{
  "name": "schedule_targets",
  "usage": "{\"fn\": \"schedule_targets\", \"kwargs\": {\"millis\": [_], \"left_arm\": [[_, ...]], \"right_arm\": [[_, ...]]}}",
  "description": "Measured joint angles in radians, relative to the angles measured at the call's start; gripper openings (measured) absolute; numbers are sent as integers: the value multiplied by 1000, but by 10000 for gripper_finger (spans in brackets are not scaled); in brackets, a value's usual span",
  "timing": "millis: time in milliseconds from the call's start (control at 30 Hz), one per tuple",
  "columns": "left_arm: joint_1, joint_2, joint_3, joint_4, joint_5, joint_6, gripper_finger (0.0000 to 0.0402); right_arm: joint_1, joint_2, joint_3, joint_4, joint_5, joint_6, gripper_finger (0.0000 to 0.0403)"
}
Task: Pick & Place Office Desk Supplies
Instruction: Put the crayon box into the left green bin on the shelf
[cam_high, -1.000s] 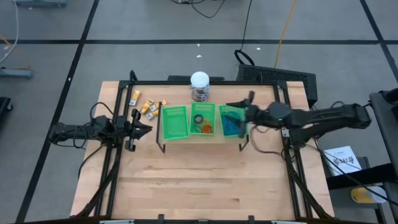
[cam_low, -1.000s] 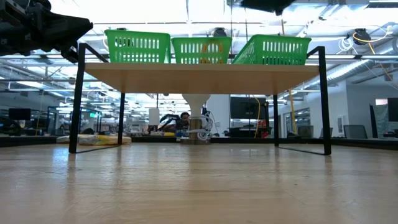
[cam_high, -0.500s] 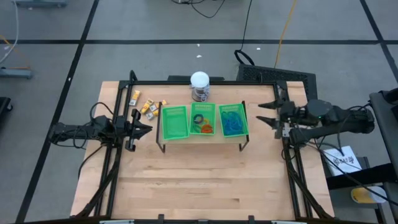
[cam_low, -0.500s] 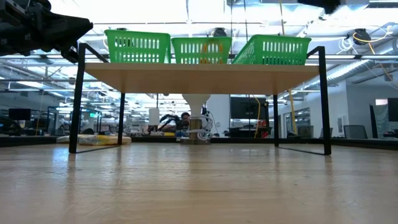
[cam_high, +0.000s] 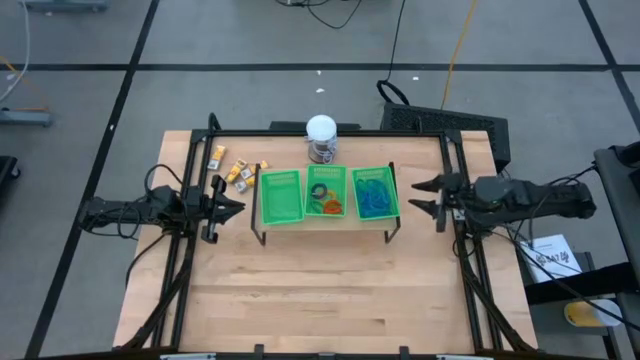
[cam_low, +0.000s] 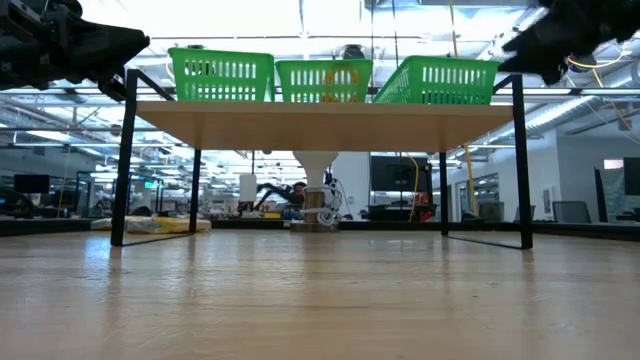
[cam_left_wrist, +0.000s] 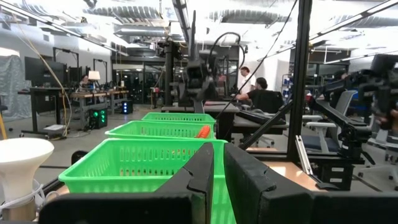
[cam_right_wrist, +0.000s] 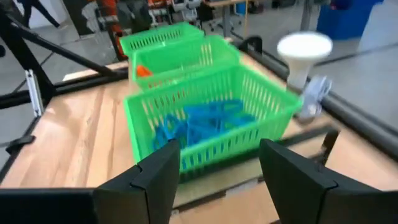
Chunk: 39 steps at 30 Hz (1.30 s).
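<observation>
1. Supplies first, from the high view: the small yellow-and-white blocky pieces (cam_high: 233, 170) lie loose on the worktop (cam_high: 320, 290) just outside the green tray (cam_high: 328, 194), on its left-arm end. In the tray, the compartment nearest them looks bare, the middle one holds orange and green rings (cam_high: 327, 200), and the far one holds blue loops (cam_high: 375, 193). The left gripper (cam_high: 222, 206) hovers beside the tray's near end with the blocky pieces close by, so I judge the left arm far nearer to them. The right gripper (cam_high: 428, 196) sits off the tray's other end with the whole tray between it and the pieces.

2. Low view: the tray (cam_low: 330, 78) stands raised on a shelf; the loose pieces show low on the left.

3. Left wrist view: my left fingers (cam_left_wrist: 239, 174) are slightly open on nothing and point along the tray (cam_left_wrist: 143, 165); the pieces are out of sight, so they lie off to the side of the fingers.

4. Right wrist view: my right fingers (cam_right_wrist: 292, 180) stand spread wide and empty, facing the blue loops (cam_right_wrist: 202, 127) in the tray's nearest compartment.
</observation>
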Motion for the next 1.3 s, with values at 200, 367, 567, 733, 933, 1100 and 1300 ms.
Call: {"fn": "schedule_targets", "kwargs": {"millis": [200,367,567,733,933,1100,1300], "left_arm": [[0,0,0,0,0,0,45],[0,0,0,0,0,0,44],[0,0,0,0,0,0,45],[0,0,0,0,0,0,45],[0,0,0,0,0,0,45],[0,0,0,0,0,0,45],[0,0,0,0,0,0,45]], "right_arm": [[0,-3,-223,293,-163,40,212],[0,-27,-379,573,-340,-70,212],[-18,-132,-407,545,-335,-94,212],[-24,-225,-407,464,-335,-124,212],[-24,-310,-407,374,-331,-142,212],[-24,-338,-407,316,-260,-157,212],[-24,-337,-407,286,-256,-183,212]]}}
